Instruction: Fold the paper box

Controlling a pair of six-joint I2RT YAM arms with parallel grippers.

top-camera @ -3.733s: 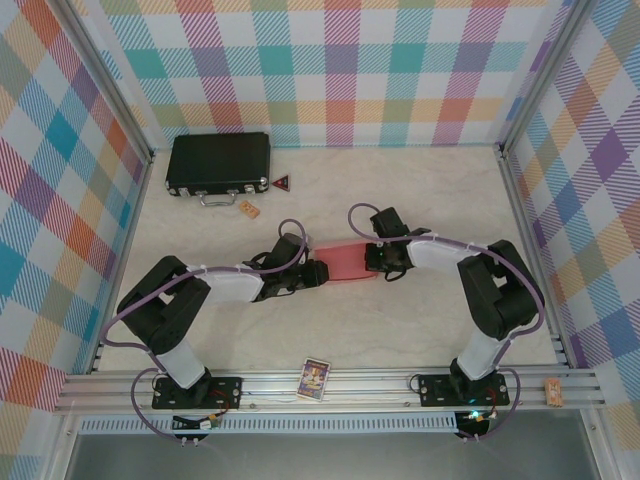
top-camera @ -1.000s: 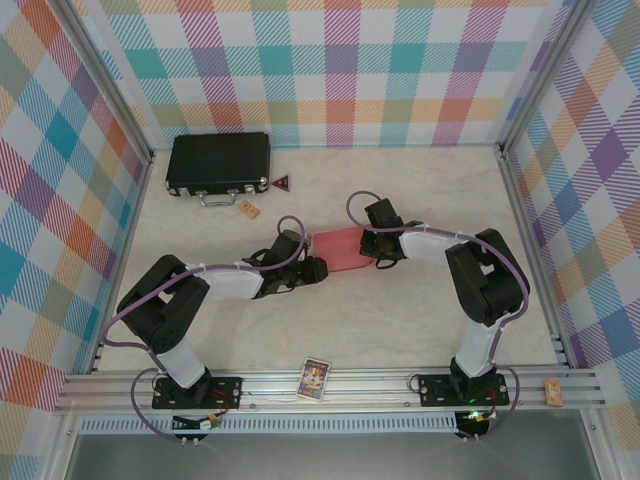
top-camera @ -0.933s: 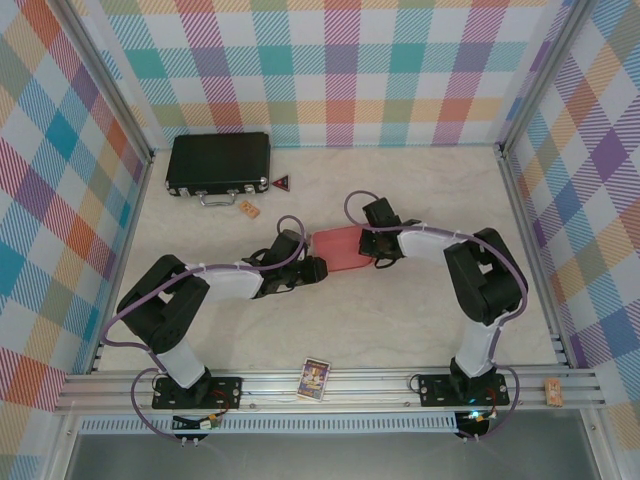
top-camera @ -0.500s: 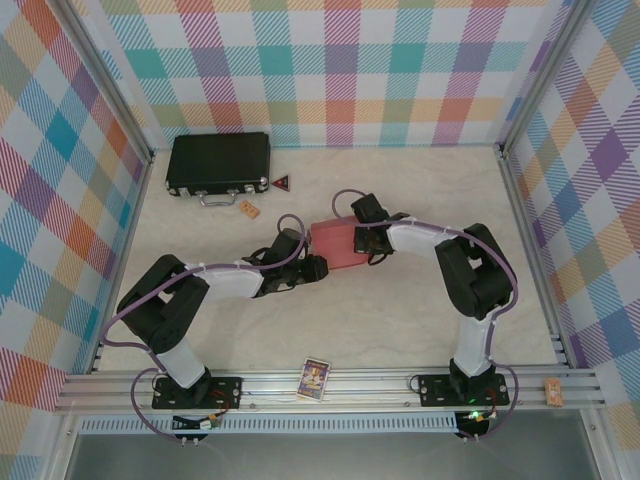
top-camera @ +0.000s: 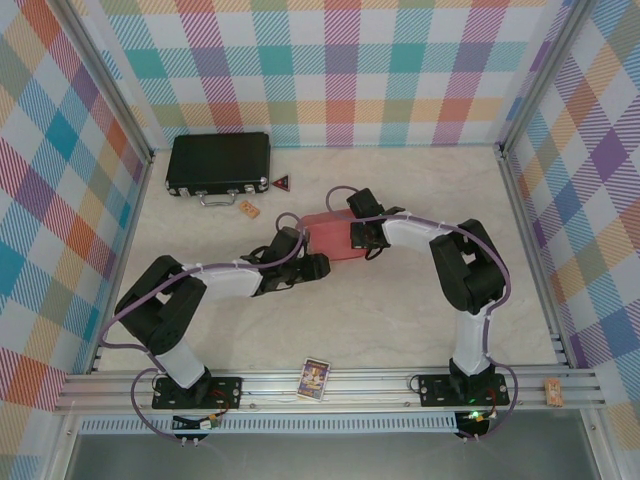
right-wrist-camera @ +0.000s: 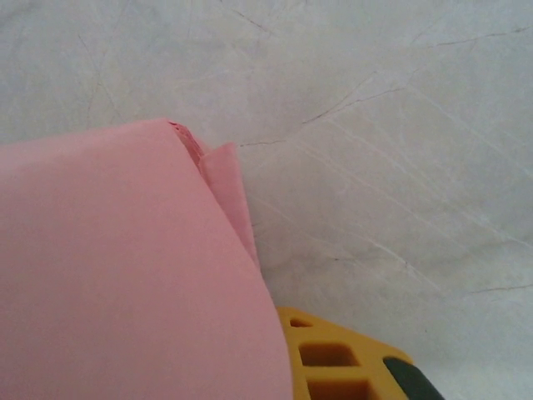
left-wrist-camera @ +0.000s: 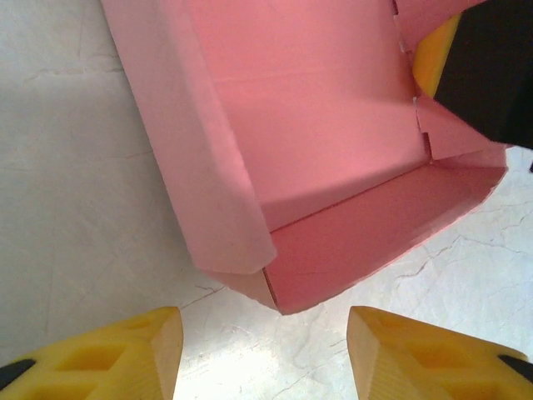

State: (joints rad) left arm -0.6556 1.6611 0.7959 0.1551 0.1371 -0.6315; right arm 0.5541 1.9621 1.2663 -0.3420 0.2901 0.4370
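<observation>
You have a plain salmon-pink paper box (top-camera: 328,238), a shade darker on its shadowed inner walls. The left gripper (left-wrist-camera: 262,337) has bright yellow fingers (left-wrist-camera: 108,354). The arms (top-camera: 225,282) are black and white with purple cables (top-camera: 105,335). The table (top-camera: 400,320) is cream with faint grey marble veins. The walls (top-camera: 340,60) carry a plaid of teal, orange, purple, yellow and pink. The case (top-camera: 217,161) is black.
</observation>
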